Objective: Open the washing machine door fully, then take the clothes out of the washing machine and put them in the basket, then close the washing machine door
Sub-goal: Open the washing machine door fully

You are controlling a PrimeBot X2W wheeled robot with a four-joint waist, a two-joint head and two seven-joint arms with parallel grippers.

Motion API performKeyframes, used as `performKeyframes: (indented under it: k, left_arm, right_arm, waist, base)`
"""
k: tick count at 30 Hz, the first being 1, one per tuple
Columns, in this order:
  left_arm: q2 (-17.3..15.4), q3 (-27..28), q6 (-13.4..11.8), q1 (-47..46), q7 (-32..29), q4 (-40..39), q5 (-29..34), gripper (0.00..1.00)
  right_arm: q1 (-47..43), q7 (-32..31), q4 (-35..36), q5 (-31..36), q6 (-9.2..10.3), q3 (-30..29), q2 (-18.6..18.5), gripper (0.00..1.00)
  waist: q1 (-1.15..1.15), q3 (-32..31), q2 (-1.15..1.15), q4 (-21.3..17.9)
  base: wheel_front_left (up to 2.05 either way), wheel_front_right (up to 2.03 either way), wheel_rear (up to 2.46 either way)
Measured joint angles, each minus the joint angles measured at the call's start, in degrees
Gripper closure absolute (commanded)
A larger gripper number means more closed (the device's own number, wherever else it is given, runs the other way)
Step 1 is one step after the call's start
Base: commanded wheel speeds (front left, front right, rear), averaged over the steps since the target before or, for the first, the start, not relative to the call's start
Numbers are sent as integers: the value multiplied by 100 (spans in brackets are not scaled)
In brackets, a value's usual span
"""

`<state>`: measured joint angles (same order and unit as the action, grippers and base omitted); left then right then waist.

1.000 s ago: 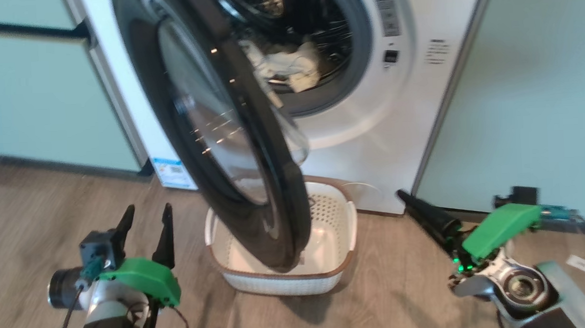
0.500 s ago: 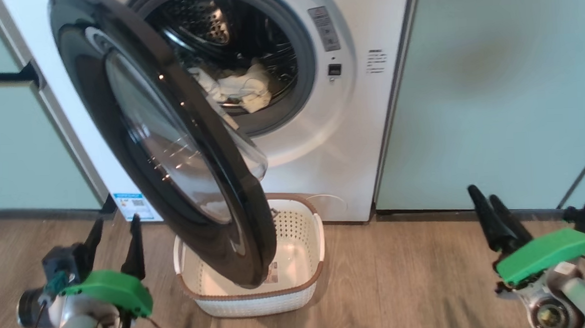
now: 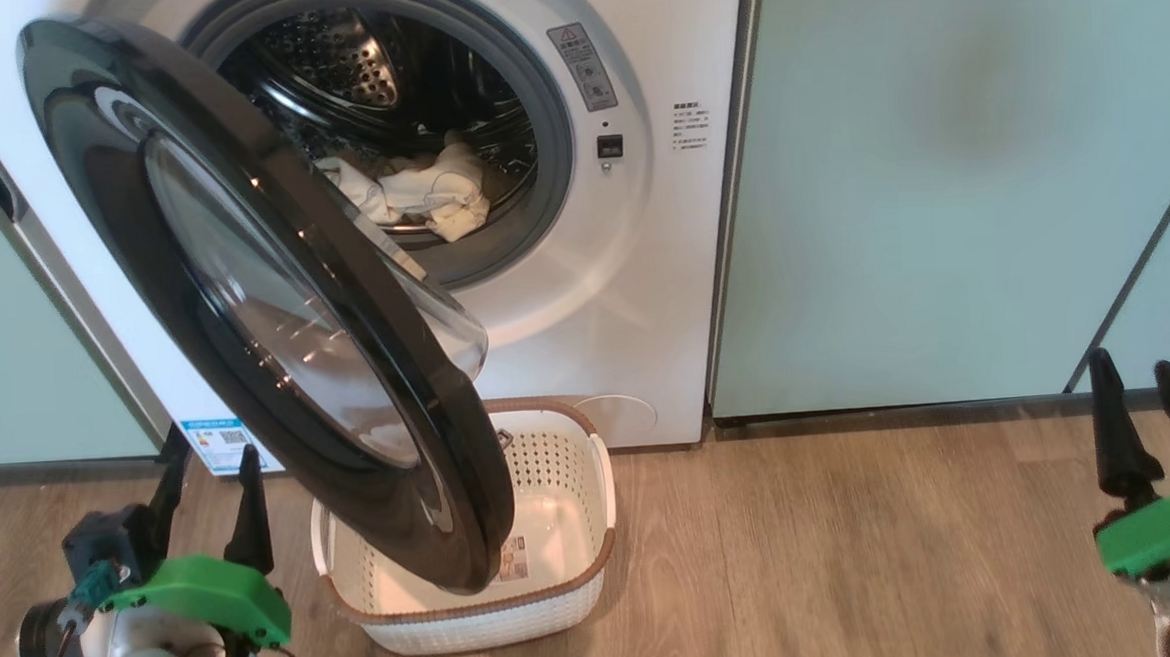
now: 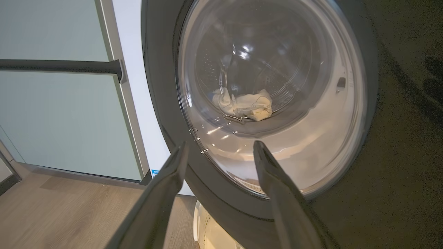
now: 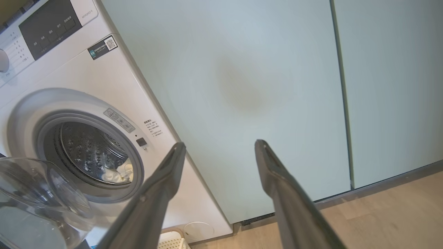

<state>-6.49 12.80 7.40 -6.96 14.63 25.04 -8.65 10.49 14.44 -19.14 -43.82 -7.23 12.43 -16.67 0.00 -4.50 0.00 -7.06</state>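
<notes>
Door point(image 3: 274, 315) stays half-open over the basket point(image 3: 562, 460), only my view shifted; left claw point(image 3: 214, 466) and right claw point(image 3: 1133, 368) gape empty, both fully open.

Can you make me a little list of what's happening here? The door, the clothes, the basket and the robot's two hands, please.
open or shut: washing machine door swung out partway, not folded right back
inside: pale clothes lying in the drum of the washing machine
underneath: basket on the floor, partly hidden by the door; nothing in the part that shows
left arm: left gripper low beside the door, jaws open, holding nothing
right arm: right gripper far off right, jaws open, holding nothing
</notes>
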Motion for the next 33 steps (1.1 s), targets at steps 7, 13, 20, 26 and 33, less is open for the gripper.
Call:
performKeyframes:
  k: [7,13,20,26,33]
  left_arm:
    - [8,21,0,1,0,-5,0,0]
    - [23,37,1,2,0,-5,0,0]
    - [42,37,1,2,0,0,0,0]
    - [42,32,1,2,0,10,0,0]
    - [42,2,1,2,0,60,0,0]
  right_arm:
    - [-381,1,124,1437,0,-437,154,0]
    - [-636,1,92,2108,0,-483,245,0]
    - [-694,1,94,2347,0,-597,289,0]
    - [-696,1,126,2399,0,-686,319,0]
    - [-696,1,127,2432,0,-704,326,0]
  waist:
    - [0,15,0,-44]
    - [0,19,0,-48]
    - [0,21,0,-47]
    - [0,16,0,-36]
    - [0,18,0,-8]
  base:
    - [0,0,0]
    - [0,0,0]
    - [0,0,0]
    - [0,0,0]
    - [0,0,0]
